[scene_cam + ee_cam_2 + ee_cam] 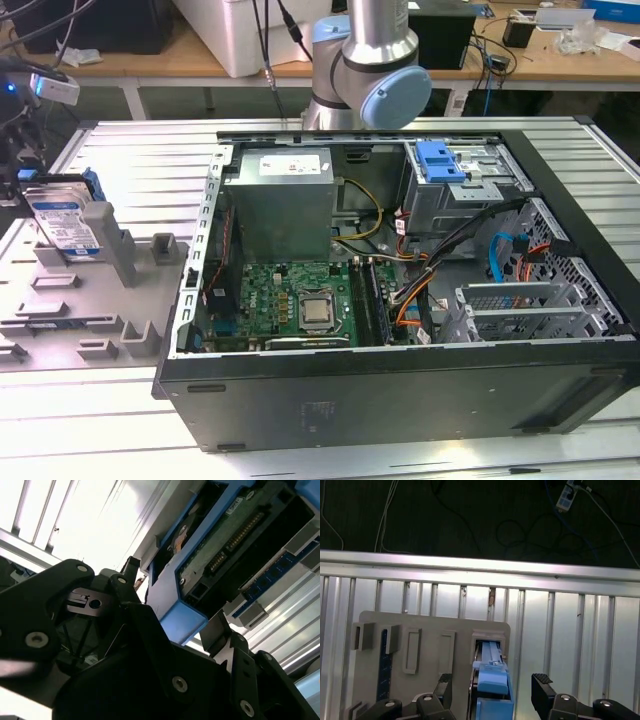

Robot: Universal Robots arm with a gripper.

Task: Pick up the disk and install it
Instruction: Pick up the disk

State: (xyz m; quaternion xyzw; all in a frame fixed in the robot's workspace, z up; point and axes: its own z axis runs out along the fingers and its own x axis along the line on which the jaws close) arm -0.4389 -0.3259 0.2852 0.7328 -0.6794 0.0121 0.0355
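The disk (62,225), a silver drive with a blue-and-white label in a blue carrier, stands on edge in a slot of the grey fixture plate (60,300) at the exterior view's left. My gripper (22,160) hangs right above it. In the first wrist view the gripper (492,682) is open, with one black finger (445,685) on each side of the disk's blue end (492,692) and a gap showing on both sides. The second wrist view shows the disk's underside (235,535) between the same spread fingers (131,567).
An open computer case (400,380) lies in the middle of the ribbed metal table, with a grey power supply box (285,205), a motherboard (290,300), cables and a blue drive-bay bracket (440,160). The arm's base (365,70) stands behind the case. Other grey holders (120,245) rise beside the disk.
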